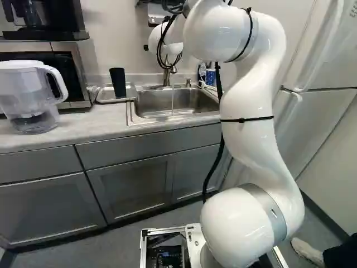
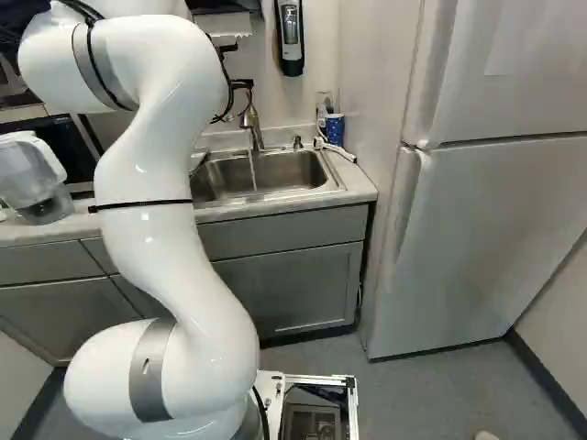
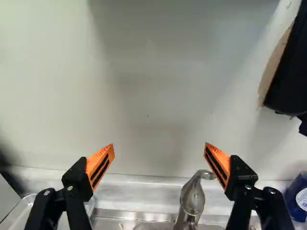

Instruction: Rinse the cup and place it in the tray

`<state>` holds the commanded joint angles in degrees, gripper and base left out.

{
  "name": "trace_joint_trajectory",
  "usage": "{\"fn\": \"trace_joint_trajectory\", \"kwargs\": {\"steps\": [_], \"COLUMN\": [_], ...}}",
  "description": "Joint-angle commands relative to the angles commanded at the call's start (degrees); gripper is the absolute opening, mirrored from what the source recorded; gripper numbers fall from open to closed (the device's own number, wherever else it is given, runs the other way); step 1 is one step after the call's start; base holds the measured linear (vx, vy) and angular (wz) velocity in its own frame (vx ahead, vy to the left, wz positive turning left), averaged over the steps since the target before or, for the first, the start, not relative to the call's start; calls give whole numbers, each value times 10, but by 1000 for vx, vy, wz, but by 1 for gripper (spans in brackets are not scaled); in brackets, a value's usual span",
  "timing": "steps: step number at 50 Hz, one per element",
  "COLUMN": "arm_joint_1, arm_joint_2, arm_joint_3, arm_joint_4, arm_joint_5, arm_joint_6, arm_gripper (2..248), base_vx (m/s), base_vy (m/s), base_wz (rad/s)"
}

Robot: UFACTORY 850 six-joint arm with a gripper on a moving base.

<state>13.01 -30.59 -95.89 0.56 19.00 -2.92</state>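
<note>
Cup [image 1: 117, 82]: black, wide end up, standing in the tray, left base view; out of my jaws. Wet or dry, can't tell.
Pitcher [image 1: 28, 95]: clear, white lid, on the table [image 1: 83, 125], far left of the left base view, some water inside.
Coffee maker [image 1: 58, 19]: black, on top of the microwave [image 1: 82, 70], behind the pitcher.
Tray [image 1: 131, 92]: shallow, on the table between microwave and sink, just beside the sink rim; also shows beside one of my fingers in the wrist view.
Gripper [image 2: 242, 83]: mine, up near the faucet top. Jaws wide open, nothing between the orange pads [image 3: 100, 165]; wall ahead.
Arm [image 1: 251, 106]: mine, white, rises from the base, bends over toward the sink.
Faucet [image 2: 251, 119]: metal, at the back of the sink; in the wrist view it stands ahead of me, nearer one finger. Water stream [image 2: 252, 170] running down.
Sink [image 2: 275, 171]: steel basin set in the table, under the faucet.
Dispenser [image 2: 291, 41]: black and grey, on the wall above the sink.
Mug [image 2: 334, 129]: blue, on the table at the sink's back corner, fridge side.
Fridge [image 2: 486, 211]: white, two doors, right of the table.
</note>
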Motion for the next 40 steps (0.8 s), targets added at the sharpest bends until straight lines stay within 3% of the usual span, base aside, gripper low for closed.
{"fn": "trace_joint_trajectory", "kwargs": {"steps": [40], "arm_joint_1": [6], "arm_joint_2": [-4], "arm_joint_3": [-4], "arm_joint_4": [27], "arm_joint_5": [-47], "arm_joint_6": [0], "arm_gripper": [247], "base_vx": [0], "base_vy": [0], "base_wz": [0]}}
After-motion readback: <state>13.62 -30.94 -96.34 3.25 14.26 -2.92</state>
